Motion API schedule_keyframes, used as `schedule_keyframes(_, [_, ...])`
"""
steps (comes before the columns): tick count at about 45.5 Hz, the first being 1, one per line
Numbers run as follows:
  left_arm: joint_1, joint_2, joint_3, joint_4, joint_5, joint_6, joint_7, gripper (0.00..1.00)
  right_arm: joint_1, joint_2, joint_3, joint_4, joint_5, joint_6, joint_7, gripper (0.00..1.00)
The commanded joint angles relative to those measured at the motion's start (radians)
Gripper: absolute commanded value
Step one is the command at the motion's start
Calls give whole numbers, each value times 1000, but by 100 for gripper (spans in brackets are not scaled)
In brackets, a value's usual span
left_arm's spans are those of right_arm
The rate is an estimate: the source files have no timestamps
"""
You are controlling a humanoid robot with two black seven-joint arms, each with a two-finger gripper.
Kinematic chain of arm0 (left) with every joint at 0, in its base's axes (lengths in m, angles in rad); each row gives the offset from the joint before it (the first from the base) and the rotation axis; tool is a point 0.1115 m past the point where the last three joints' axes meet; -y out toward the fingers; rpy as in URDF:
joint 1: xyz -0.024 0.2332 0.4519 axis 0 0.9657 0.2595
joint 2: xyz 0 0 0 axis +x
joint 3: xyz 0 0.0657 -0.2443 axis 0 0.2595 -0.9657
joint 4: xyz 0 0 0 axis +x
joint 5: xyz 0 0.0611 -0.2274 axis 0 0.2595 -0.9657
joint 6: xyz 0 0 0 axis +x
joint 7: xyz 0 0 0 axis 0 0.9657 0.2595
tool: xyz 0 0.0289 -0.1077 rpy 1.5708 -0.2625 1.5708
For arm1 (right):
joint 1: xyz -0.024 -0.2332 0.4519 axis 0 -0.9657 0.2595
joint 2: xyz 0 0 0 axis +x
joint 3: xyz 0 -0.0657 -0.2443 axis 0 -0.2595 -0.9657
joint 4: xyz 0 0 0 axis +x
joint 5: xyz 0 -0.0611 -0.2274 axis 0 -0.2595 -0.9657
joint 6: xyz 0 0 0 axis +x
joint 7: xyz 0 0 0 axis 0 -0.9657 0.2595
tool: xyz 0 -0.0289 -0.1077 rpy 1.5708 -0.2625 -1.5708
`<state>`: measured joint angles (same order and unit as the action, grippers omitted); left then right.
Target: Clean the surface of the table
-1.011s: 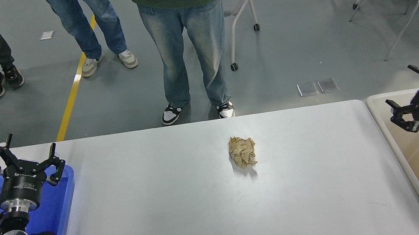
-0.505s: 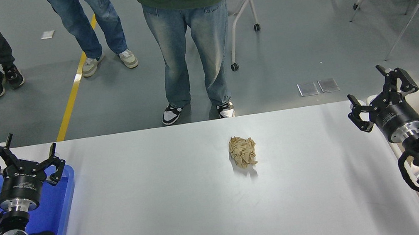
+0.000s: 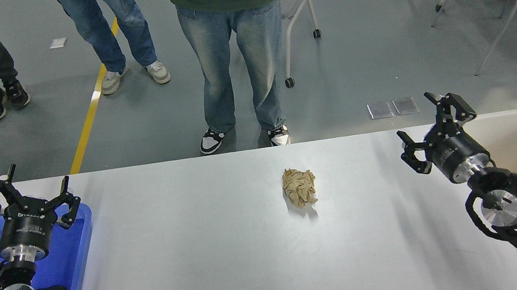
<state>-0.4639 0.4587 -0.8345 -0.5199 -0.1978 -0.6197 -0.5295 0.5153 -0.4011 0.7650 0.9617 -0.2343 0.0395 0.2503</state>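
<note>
Bench surface [image 3: 214, 256] fills our view, white, with a crumpled tan paper wad [image 3: 299, 186] lying near its far middle. Right of the wad we see the right gripper [image 3: 435, 130], fingers spread and empty; well left, the left gripper [image 3: 28, 194], likewise spread and empty, over a blue tray [image 3: 73, 267].

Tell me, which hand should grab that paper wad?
Probably the right hand: it is open, over the table, nearer the wad. The left hand sits over the blue tray.
</note>
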Motion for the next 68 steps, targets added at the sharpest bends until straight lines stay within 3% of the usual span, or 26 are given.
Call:
schedule_keyframes(1, [1,0,0,0,0,0,0,100,149,-113,-236,89,-49,-53,-244,100])
schedule_keyframes(7, [-1,0,0,0,0,0,0,100,285,-186,-383,179,-77,-50,-347,100])
schedule_keyframes(18, [-1,0,0,0,1,0,0,100,592,-188,-732,218,-92,-44,-352,100])
schedule_keyframes(27, [-1,0,0,0,0,0,0,100,801,-36,-924,206,-109,-13,-376,100])
schedule_keyframes(39, [-1,0,0,0,1,0,0,100,804,243,-1012,9,-358,-85,-425,100])
schedule_keyframes(49, [-1,0,0,0,0,0,0,100,799,396,-1082,-122,-399,-124,-471,100])
schedule_keyframes(58, [-1,0,0,0,0,0,0,100,789,401,-1248,-270,-398,-171,-493,100])
schedule_keyframes(68, [-1,-2,0,0,1,0,0,100,743,401,-1264,-340,-404,-187,-494,100])
